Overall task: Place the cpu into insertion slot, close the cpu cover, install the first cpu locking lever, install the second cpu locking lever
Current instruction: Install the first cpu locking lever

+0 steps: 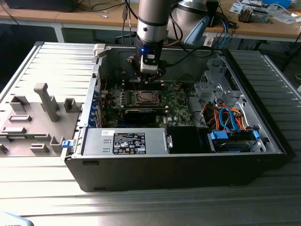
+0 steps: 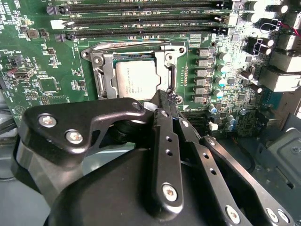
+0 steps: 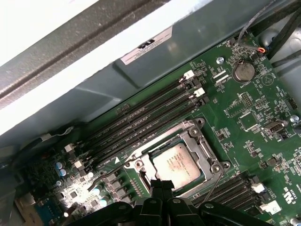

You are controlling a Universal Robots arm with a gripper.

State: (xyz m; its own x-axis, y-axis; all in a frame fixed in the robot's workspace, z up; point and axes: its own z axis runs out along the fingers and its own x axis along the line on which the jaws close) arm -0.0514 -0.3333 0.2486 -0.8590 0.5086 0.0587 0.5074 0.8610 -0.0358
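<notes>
The cpu point(image 2: 138, 82) sits in the insertion slot point(image 3: 141, 165) w/ the cpu cover point(image 2: 106, 75) down around it, on the motherboard point(image 1: 176, 101) inside the pc case point(image 1: 188, 174). The gripper point(image 2: 162, 96) has its fingers pressed together, holding nothing, tips just beside the cover's edge, near a thin lever point(image 3: 214, 181).

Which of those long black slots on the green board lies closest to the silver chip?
The long black slot bordering the cpu cover around the cpu; the others lie beyond it.
</notes>
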